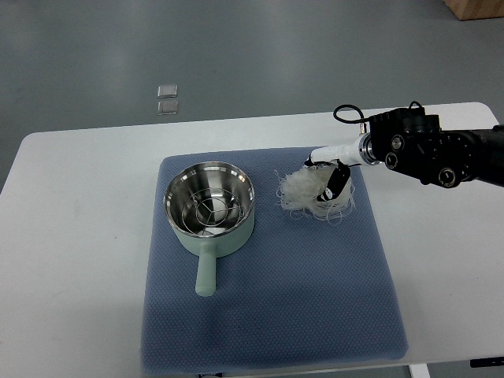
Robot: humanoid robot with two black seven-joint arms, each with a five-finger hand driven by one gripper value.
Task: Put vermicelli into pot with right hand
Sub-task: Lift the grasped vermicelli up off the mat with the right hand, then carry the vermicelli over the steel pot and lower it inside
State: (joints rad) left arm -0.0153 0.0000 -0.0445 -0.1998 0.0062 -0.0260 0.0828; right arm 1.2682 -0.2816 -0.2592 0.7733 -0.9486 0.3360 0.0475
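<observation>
A pale green pot with a shiny steel inside and a handle pointing toward me stands on the left part of a blue mat. A loose bundle of white vermicelli lies on the mat to the right of the pot. My right hand comes in from the right edge and is down in the right side of the bundle, its dark fingers curled into the strands. The vermicelli still rests on the mat. The left arm does not show.
The mat lies on a white table. Two small clear squares sit on the grey floor beyond the table's far edge. A brown box corner shows at the top right.
</observation>
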